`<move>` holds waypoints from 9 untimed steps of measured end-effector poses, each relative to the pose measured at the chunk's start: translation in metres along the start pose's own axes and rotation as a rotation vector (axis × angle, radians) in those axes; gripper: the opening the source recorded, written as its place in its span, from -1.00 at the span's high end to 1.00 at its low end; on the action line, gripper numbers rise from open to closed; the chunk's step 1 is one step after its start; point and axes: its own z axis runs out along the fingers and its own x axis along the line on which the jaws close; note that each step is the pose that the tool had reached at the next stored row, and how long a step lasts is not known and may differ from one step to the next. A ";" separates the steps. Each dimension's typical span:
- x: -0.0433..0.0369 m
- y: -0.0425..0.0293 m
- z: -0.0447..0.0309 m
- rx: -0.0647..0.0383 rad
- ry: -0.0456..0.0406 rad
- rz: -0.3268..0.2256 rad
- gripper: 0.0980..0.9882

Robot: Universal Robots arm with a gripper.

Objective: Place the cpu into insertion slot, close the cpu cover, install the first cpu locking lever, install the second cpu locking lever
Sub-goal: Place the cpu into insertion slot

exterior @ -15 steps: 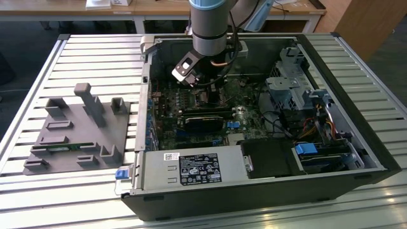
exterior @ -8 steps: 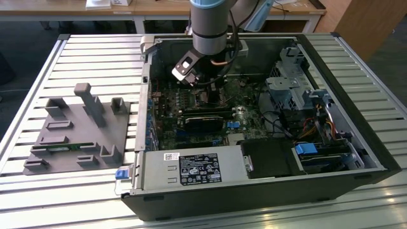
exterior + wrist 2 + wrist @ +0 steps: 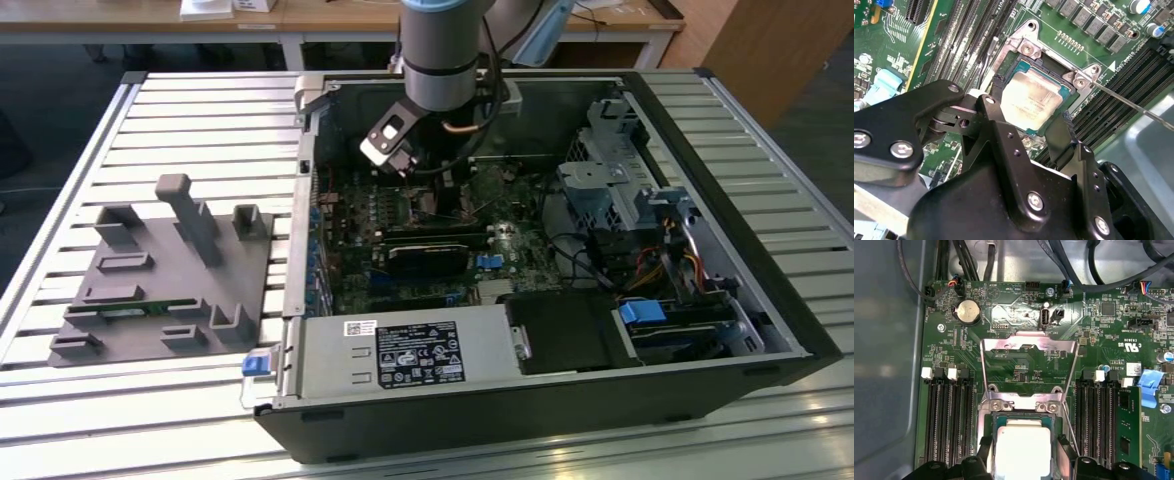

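Observation:
The cpu (image 3: pixel 1031 100), a pale silvery square chip, lies within the frame of the insertion slot (image 3: pixel 1051 61) on the green board. My gripper (image 3: pixel 1031 104) straddles it, its black fingers (image 3: pixel 998 84) open beside two opposite edges. In the first wrist view the cpu (image 3: pixel 1021 447) sits between the same fingers (image 3: pixel 985 451). The cpu cover (image 3: pixel 1029 346), a silver frame plate, stands swung open beyond the slot's hinge. A thin wire locking lever (image 3: pixel 1134 102) juts out free beside the slot; in the first wrist view this lever (image 3: pixel 1070 427) is raised. In the exterior view the arm (image 3: pixel 441 70) reaches down into the case.
Black memory slots (image 3: pixel 949 420) flank the socket, with a fitted module (image 3: pixel 1128 425) on one side. Cables (image 3: pixel 1079 270) hang at the case wall. The grey power supply (image 3: pixel 400 355), drive cage (image 3: pixel 614 180) and a black block (image 3: pixel 427 255) crowd the case. A grey fixture (image 3: pixel 160 280) lies on the exterior view's left.

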 end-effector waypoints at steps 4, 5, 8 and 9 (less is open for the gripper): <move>0.0000 0.0004 -0.0033 0.002 0.0002 0.000 -0.15; 0.0000 0.0005 -0.0040 0.002 0.0003 0.000 -0.15; 0.0001 0.0009 -0.0051 0.004 0.0005 0.000 0.02; 0.0001 0.0012 -0.0055 0.005 0.0004 0.000 0.02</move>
